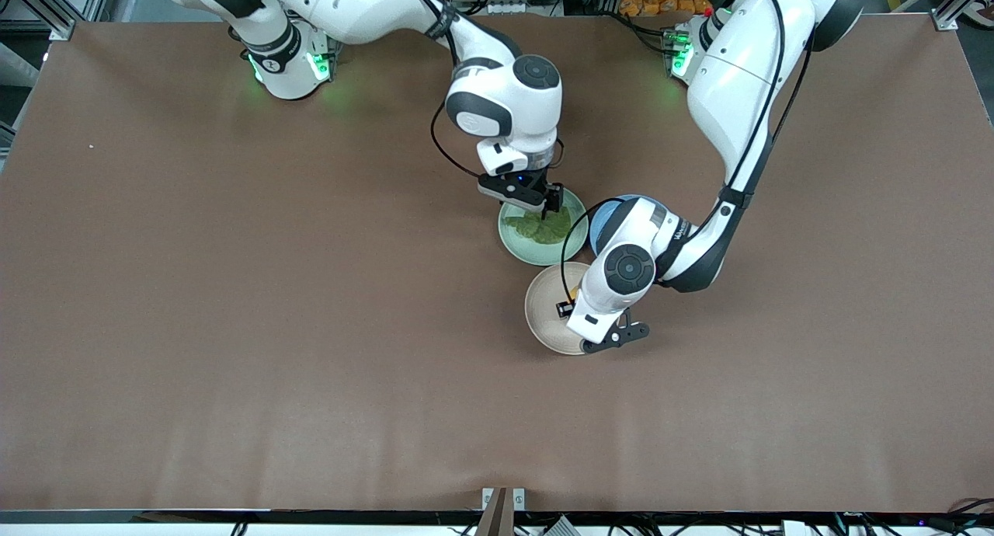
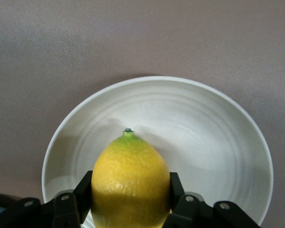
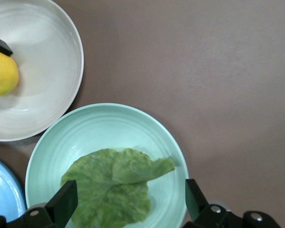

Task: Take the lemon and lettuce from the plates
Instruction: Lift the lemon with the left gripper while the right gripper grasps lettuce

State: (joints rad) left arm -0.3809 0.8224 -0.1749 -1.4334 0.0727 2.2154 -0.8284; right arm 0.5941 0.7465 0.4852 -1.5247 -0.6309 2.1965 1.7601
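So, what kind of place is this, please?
Probably a robotics lab, not a kitchen: two robot arms are mounted at a bare brown table with aluminium framing at its corners. The left gripper grips a lemon; the right gripper hangs open over lettuce.

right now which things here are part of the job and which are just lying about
Part of the job:
lemon, clamped in the left pincer
lettuce, under the open right pincer
beige plate
mint plate

Just lying about:
blue plate
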